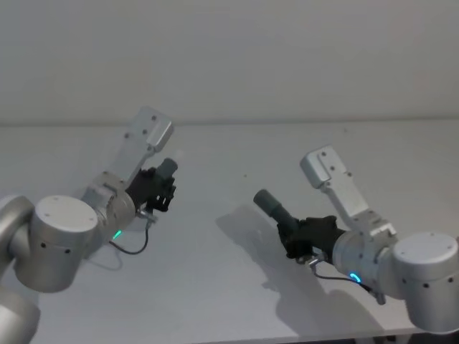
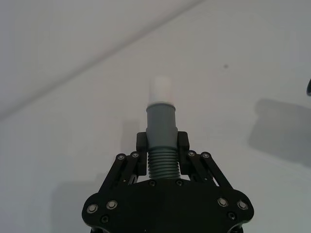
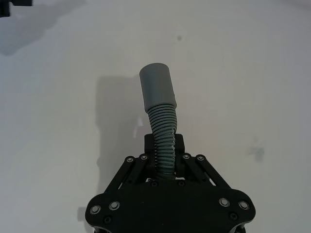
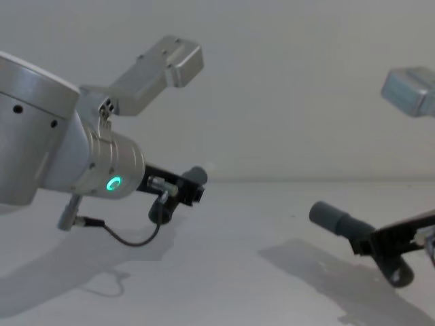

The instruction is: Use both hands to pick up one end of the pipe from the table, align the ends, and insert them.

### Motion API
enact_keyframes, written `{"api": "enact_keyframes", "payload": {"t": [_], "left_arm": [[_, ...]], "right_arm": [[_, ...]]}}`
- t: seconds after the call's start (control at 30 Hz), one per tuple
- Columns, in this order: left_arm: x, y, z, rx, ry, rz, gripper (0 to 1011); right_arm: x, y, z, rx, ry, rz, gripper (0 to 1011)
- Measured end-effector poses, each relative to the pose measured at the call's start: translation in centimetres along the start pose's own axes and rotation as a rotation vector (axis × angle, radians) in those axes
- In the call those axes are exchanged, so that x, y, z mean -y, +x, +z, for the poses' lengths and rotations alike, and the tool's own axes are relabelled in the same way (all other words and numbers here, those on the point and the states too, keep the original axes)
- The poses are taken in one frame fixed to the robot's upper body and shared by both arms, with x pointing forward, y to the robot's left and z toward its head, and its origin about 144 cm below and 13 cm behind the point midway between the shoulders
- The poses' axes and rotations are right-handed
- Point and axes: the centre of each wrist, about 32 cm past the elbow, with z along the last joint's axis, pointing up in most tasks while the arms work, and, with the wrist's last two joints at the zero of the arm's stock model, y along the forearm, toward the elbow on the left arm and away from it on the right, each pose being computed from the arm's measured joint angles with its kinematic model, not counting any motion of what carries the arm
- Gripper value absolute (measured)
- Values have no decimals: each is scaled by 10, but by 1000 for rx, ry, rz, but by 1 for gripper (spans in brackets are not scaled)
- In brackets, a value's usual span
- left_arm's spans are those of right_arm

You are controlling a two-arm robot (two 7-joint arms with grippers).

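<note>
Over the left of the white table (image 1: 215,154), the left gripper (image 2: 162,141) clamps the plug piece (image 2: 161,119); over its right, the right gripper (image 3: 165,144) clamps the socket piece (image 3: 162,116). Both pieces point toward the table's middle, well apart. The left wrist view shows the white tip (image 2: 161,91); the head view barely does.
</note>
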Motion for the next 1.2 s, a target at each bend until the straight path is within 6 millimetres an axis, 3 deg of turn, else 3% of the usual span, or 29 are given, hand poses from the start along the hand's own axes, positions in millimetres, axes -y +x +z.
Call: {"api": "enact_keyframes", "payload": {"t": [0.63, 1.2], "left_arm": [[-9, 47, 6, 208, -151, -131, 321], [-12, 77, 26, 313, -207, -283, 322]], "right_arm": [[47, 32, -11, 167, 294, 49, 180], [78, 66, -22, 347, 422, 156, 180]]}}
